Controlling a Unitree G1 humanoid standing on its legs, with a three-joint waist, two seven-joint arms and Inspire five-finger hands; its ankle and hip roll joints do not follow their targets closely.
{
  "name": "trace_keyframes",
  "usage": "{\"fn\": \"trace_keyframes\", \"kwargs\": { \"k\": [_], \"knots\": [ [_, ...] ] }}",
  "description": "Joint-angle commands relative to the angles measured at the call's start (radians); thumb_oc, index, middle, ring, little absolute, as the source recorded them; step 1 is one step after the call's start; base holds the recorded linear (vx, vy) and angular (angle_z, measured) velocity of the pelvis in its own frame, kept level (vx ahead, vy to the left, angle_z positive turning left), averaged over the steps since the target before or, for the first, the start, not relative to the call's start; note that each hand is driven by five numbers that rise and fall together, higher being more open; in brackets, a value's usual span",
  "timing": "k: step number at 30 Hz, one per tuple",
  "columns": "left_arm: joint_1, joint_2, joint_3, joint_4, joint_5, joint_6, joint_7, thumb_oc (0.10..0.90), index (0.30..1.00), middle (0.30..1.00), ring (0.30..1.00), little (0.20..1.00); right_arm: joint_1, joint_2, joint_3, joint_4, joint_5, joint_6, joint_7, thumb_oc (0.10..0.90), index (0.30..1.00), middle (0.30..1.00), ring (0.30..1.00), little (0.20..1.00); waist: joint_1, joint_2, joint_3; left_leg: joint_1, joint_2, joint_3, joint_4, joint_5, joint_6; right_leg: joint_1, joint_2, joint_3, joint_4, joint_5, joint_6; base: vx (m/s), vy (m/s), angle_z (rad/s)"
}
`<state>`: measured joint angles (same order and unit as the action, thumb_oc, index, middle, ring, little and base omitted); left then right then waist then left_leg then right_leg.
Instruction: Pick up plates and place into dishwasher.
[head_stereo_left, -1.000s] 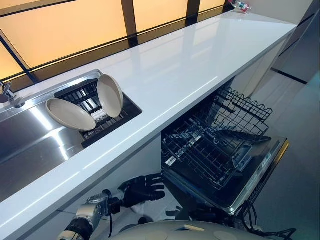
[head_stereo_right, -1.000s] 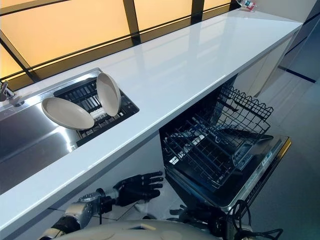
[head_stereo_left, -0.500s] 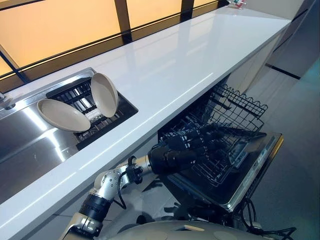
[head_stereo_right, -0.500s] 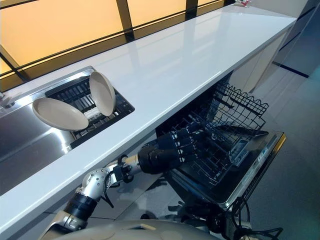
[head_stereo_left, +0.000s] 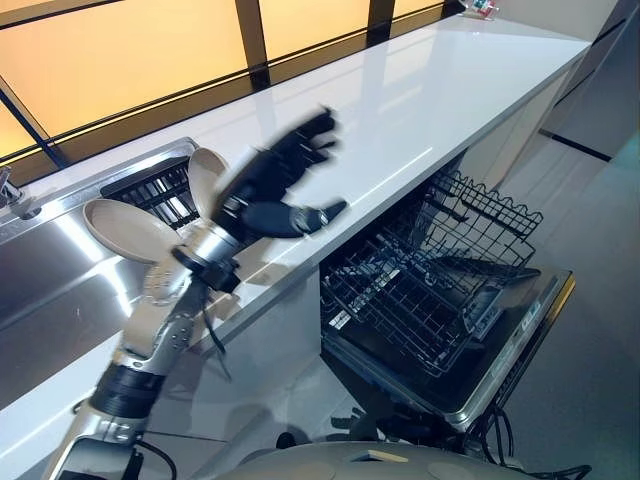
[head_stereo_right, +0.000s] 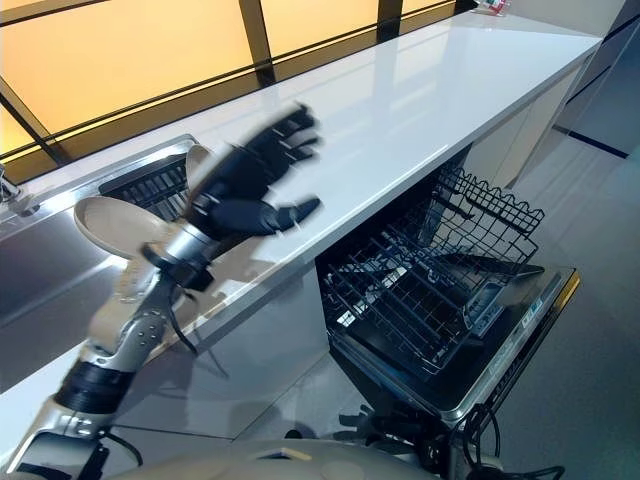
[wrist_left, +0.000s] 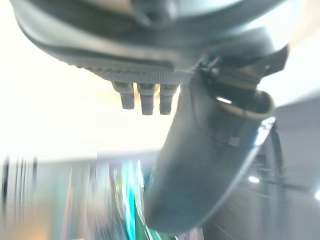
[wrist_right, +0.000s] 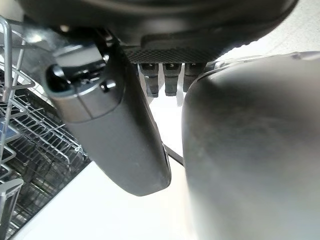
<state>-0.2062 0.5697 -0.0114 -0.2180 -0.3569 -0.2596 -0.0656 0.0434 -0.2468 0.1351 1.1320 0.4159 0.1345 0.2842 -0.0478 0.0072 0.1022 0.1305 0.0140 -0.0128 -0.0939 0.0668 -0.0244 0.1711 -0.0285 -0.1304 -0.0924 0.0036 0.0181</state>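
Two beige plates stand in a black drying rack (head_stereo_left: 152, 187) set in the sink. One plate (head_stereo_left: 122, 229) leans low to the left. The other plate (head_stereo_left: 205, 178) stands more upright, partly hidden behind my left hand (head_stereo_left: 262, 192). That hand hovers open above the white counter (head_stereo_left: 400, 110), its fingers spread and its thumb (wrist_left: 200, 160) standing out; it holds nothing and sits just right of the upright plate. My right hand (wrist_right: 112, 130) hangs low beside the dishwasher's lower rack (wrist_right: 30, 145), open and empty.
The dishwasher door (head_stereo_left: 525, 335) lies open below the counter's edge, with the wire rack (head_stereo_left: 430, 285) pulled out over it. The steel sink basin (head_stereo_left: 50, 295) and a faucet (head_stereo_left: 12, 190) lie to the left. Orange-lit windows run behind the counter.
My left hand has swung up from below the counter, past the dishwasher rack, and now sits over the counter beside the plates. The plates have not moved.
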Motion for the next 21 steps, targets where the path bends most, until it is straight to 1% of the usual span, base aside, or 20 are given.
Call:
{"fn": "trace_keyframes", "kwargs": {
  "k": [1, 3, 6, 8, 10, 11, 12, 14, 17, 18, 19, 20, 21],
  "knots": [
    [-0.131, 0.086, 0.170, -0.045, 0.389, -0.316, 0.344, 0.800, 0.900, 0.900, 0.900, 0.900, 0.023, 0.031, 0.024, 0.078, 0.037, -0.029, 0.001, 0.800, 0.900, 0.900, 0.900, 0.900, 0.033, -0.012, -0.043, 0.023, -0.096, 0.032, 0.007, -0.121, 0.084, -0.021, 0.039, -0.004, 0.019, -0.011, 0.021, 0.02, -0.015, 0.07],
    [-0.121, 0.105, 0.194, -0.038, 0.487, -0.331, 0.437, 0.800, 0.900, 0.900, 0.900, 0.900, 0.026, 0.034, 0.024, 0.082, 0.033, -0.034, 0.001, 0.800, 0.900, 0.900, 0.900, 0.900, 0.035, -0.013, -0.045, 0.022, -0.096, 0.029, 0.007, -0.120, 0.082, -0.022, 0.039, -0.008, 0.021, -0.013, 0.020, 0.02, -0.011, 0.09],
    [-0.105, 0.130, 0.231, -0.031, 0.582, -0.323, 0.524, 0.800, 0.900, 0.900, 0.900, 0.900, 0.029, 0.036, 0.025, 0.082, 0.031, -0.032, -0.003, 0.800, 0.900, 0.900, 0.900, 0.900, 0.040, -0.014, -0.048, 0.021, -0.097, 0.022, 0.007, -0.119, 0.078, -0.021, 0.038, -0.014, 0.022, -0.016, 0.018, 0.02, -0.005, 0.11],
    [-0.089, 0.157, 0.254, -0.015, 0.622, -0.331, 0.582, 0.800, 0.900, 0.900, 0.900, 0.900, 0.031, 0.035, 0.026, 0.078, 0.030, -0.029, -0.005, 0.800, 0.900, 0.900, 0.900, 0.900, 0.045, -0.014, -0.049, 0.021, -0.097, 0.017, 0.007, -0.118, 0.077, -0.020, 0.037, -0.016, 0.023, -0.017, 0.018, 0.02, -0.005, 0.13],
    [-0.065, 0.186, 0.286, 0.001, 0.699, -0.333, 0.657, 0.800, 0.900, 0.900, 0.900, 0.900, 0.033, 0.033, 0.024, 0.070, 0.023, -0.021, -0.004, 0.800, 0.900, 0.900, 0.900, 0.900, 0.052, -0.013, -0.049, 0.021, -0.097, 0.011, 0.007, -0.117, 0.073, -0.018, 0.036, -0.020, 0.024, -0.019, 0.017, 0.01, -0.003, 0.04],
    [-0.052, 0.198, 0.298, 0.009, 0.732, -0.316, 0.664, 0.800, 0.900, 0.900, 0.900, 0.900, 0.033, 0.032, 0.023, 0.065, 0.020, -0.017, -0.004, 0.800, 0.900, 0.900, 0.900, 0.900, 0.054, -0.013, -0.049, 0.021, -0.098, 0.008, 0.007, -0.117, 0.072, -0.018, 0.036, -0.021, 0.024, -0.019, 0.017, 0.00, 0.000, 0.00],
    [-0.031, 0.231, 0.311, 0.027, 0.787, -0.279, 0.670, 0.800, 0.900, 0.900, 0.900, 0.900, 0.033, 0.028, 0.021, 0.053, 0.016, -0.008, -0.006, 0.800, 0.900, 0.900, 0.900, 0.900, 0.059, -0.011, -0.049, 0.020, -0.099, 0.004, 0.007, -0.116, 0.071, -0.018, 0.035, -0.024, 0.024, -0.019, 0.017, 0.00, 0.000, 0.00],
    [-0.013, 0.272, 0.318, 0.056, 0.832, -0.241, 0.672, 0.800, 0.900, 0.900, 0.900, 0.900, 0.034, 0.023, 0.018, 0.043, 0.015, 0.000, -0.006, 0.800, 0.900, 0.900, 0.900, 0.900, 0.061, -0.008, -0.048, 0.019, -0.100, 0.002, 0.007, -0.115, 0.070, -0.017, 0.035, -0.026, 0.023, -0.018, 0.018, 0.00, 0.000, 0.02],
    [0.016, 0.333, 0.324, 0.112, 0.889, -0.203, 0.673, 0.800, 0.900, 0.900, 0.900, 0.900, 0.030, 0.013, 0.012, 0.044, 0.009, 0.002, 0.000, 0.800, 0.900, 0.900, 0.900, 0.900, 0.066, -0.004, -0.047, 0.018, -0.100, 0.001, 0.007, -0.113, 0.069, -0.017, 0.033, -0.030, 0.023, -0.018, 0.021, 0.00, 0.001, 0.06],
    [0.031, 0.352, 0.325, 0.131, 0.898, -0.190, 0.657, 0.800, 0.900, 0.900, 0.900, 0.900, 0.028, 0.010, 0.009, 0.044, 0.005, 0.003, 0.001, 0.800, 0.900, 0.900, 0.900, 0.900, 0.069, -0.001, -0.046, 0.017, -0.100, 0.000, 0.007, -0.112, 0.068, -0.017, 0.033, -0.031, 0.024, -0.017, 0.022, 0.00, 0.010, 0.09],
    [0.067, 0.389, 0.331, 0.159, 0.964, -0.167, 0.657, 0.800, 0.900, 0.900, 0.900, 0.900, 0.025, 0.001, 0.002, 0.042, 0.000, 0.011, 0.006, 0.800, 0.900, 0.900, 0.900, 0.900, 0.074, 0.004, -0.043, 0.018, -0.100, -0.001, 0.007, -0.110, 0.067, -0.016, 0.032, -0.033, 0.024, -0.016, 0.023, 0.00, 0.018, 0.08],
    [0.086, 0.414, 0.331, 0.182, 1.000, -0.139, 0.646, 0.800, 0.900, 0.900, 0.900, 0.900, 0.023, -0.004, -0.003, 0.043, -0.006, 0.013, 0.008, 0.800, 0.900, 0.900, 0.900, 0.900, 0.076, 0.008, -0.042, 0.018, -0.100, -0.002, 0.007, -0.110, 0.067, -0.016, 0.031, -0.034, 0.025, -0.015, 0.024, 0.00, 0.020, 0.08],
    [0.095, 0.429, 0.332, 0.196, 1.015, -0.131, 0.643, 0.800, 0.900, 0.900, 0.900, 0.900, 0.022, -0.006, -0.005, 0.045, -0.009, 0.014, 0.010, 0.800, 0.900, 0.900, 0.900, 0.900, 0.076, 0.009, -0.041, 0.018, -0.100, -0.002, 0.007, -0.109, 0.067, -0.016, 0.031, -0.035, 0.025, -0.015, 0.025, 0.00, 0.016, 0.07]
  ]
}}
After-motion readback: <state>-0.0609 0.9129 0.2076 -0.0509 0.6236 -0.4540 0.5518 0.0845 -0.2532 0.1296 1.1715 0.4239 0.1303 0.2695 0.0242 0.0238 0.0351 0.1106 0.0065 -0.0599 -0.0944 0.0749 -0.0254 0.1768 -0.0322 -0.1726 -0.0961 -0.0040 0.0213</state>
